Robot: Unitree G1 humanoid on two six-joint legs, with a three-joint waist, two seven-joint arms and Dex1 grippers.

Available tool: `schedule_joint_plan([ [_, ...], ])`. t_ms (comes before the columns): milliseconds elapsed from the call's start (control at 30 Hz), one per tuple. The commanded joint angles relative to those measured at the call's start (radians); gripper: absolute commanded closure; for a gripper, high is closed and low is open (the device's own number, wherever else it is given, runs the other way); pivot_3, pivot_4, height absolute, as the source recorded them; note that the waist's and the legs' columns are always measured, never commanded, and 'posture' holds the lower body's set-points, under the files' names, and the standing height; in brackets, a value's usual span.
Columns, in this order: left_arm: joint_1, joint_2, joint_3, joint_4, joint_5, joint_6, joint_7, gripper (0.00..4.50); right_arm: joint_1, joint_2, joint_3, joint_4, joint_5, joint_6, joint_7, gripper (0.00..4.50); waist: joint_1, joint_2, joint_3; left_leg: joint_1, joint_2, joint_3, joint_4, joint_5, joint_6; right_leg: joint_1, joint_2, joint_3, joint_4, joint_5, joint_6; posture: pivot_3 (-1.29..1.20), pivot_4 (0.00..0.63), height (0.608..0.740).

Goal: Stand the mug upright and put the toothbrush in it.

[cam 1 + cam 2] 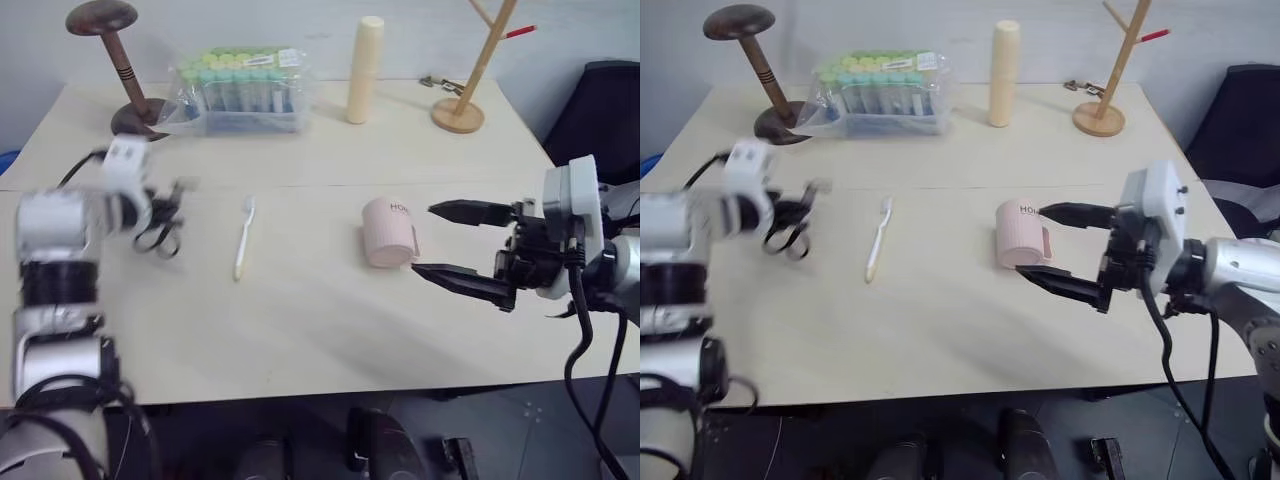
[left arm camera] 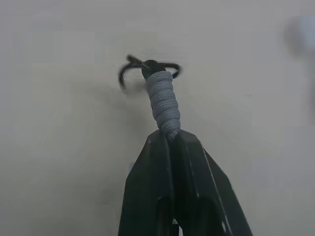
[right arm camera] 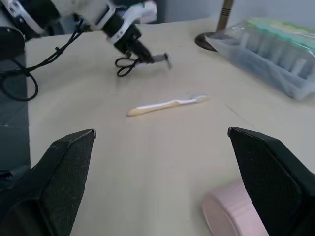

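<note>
1. Near the far left corner of the pale cream tabletop [image 1: 300, 330] stands a dark brown wooden stand with a round top and round base [image 1: 115, 60]; its base is partly hidden behind the clear plastic box of capped tubes with green and blue lids [image 1: 240, 90], whose label is too small to read.
2. Near the left edge, the left gripper [image 1: 165, 212] is clamped shut on a grey cord-wrapped item with black loops. In the left wrist view the two black fingers [image 2: 147, 191] press on a grey cord-wrapped part, with the black loops beyond. The item looks blurred in the head views, so its shape is hard to make out.
3. The slim white toothbrush with a pale yellowish handle end [image 1: 243, 237] lies flat near the middle of the tabletop, bristle end toward the far edge, well apart from both grippers.
4. At the far edge stands a tall cream cylinder [image 1: 364, 70].
5. The small pale pink mug [image 1: 389, 232] lies on its side right of the middle; its dark lettering is cut off by the right gripper, showing "HO".
6. The right gripper [image 1: 455, 243] hangs spread wide and empty, both fingers pointing toward the mug; whether it touches the mug cannot be told.
7. Near the far right corner stands a light wooden branched rack [image 1: 470, 70], its top cut off, with small metal items [image 1: 440, 84] beside its base, too small to identify.
</note>
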Motion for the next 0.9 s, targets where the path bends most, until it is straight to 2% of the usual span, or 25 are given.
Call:
schedule_joint_plan([
  [33,0.066,0.043,0.083,-0.066,-0.007,-0.056,0.013,4.22,-0.052,0.013,0.043,0.003,0.025,0.001,0.039,0.0,0.022,-0.001,0.0,-0.002,0.0,-0.001,0.001,0.0,0.0,0.0,-0.001,-0.001,0.0,0.0,0.0,0.0,0.15,0.74],
  [133,0.118,0.045,0.133,-0.121,-0.022,-0.049,0.031,3.4,-0.078,0.016,0.075,0.031,0.005,-0.004,0.059,0.0,0.045,-0.002,0.0,-0.003,0.0,-0.002,0.004,0.0,0.001,0.001,-0.004,-0.002,0.0,0.0,0.001,0.0,0.15,0.74],
  [200,0.142,0.055,0.167,-0.171,-0.023,-0.03,0.047,2.7,-0.082,0.012,0.084,0.048,-0.009,-0.008,0.071,0.0,0.052,-0.002,-0.001,-0.004,-0.001,-0.002,0.005,-0.001,0.001,0.001,-0.004,-0.002,-0.001,0.001,0.002,0.0,0.15,0.74],
  [367,0.186,0.132,0.258,-0.272,-0.047,0.039,0.033,1.11,-0.071,0.006,0.072,0.082,-0.038,-0.004,0.062,0.0,0.034,-0.002,-0.001,-0.004,-0.002,-0.001,0.004,-0.001,0.001,0.0,-0.002,-0.002,-0.001,0.001,0.002,0.0,0.15,0.74],
  [433,0.177,0.179,0.309,-0.312,-0.105,0.072,-0.029,0.49,-0.061,-0.001,0.066,0.101,-0.061,0.002,0.046,0.0,0.025,-0.002,-0.001,-0.003,-0.001,0.0,0.002,-0.001,0.001,0.0,-0.001,-0.002,-0.001,0.001,0.002,0.0,0.15,0.74],
  [500,0.124,0.239,0.351,-0.368,-0.222,0.111,-0.145,0.49,-0.068,-0.012,0.063,0.152,-0.09,0.029,0.008,0.0,0.023,-0.003,-0.001,-0.002,-0.001,0.0,0.002,-0.001,0.001,0.0,-0.001,-0.002,-0.001,0.001,0.002,0.0,0.15,0.74],
  [633,0.037,0.257,0.374,-0.565,-0.511,0.131,-0.367,0.49,-0.148,-0.004,0.101,0.321,-0.191,0.098,-0.101,0.0,0.025,-0.002,-0.001,-0.003,0.0,0.001,0.003,-0.001,0.0,0.0,-0.002,-0.001,0.0,0.001,0.001,0.0,0.15,0.74],
  [767,0.039,0.207,0.241,-0.763,-0.714,0.101,-0.493,0.49,-0.273,0.055,0.126,0.512,-0.267,0.159,-0.198,0.0,0.02,0.002,-0.001,0.001,-0.001,0.003,0.0,-0.001,0.0,0.0,-0.005,0.001,0.0,0.001,0.001,0.0,0.15,0.74],
  [900,-0.032,0.093,0.072,-0.722,-0.726,0.006,-0.493,0.49,-0.359,0.084,0.213,0.658,-0.401,0.22,-0.278,0.0,0.012,0.002,-0.001,0.001,-0.001,0.003,0.0,0.0,-0.002,0.0,-0.002,0.001,0.002,0.0,0.0,0.0,0.15,0.74],
])
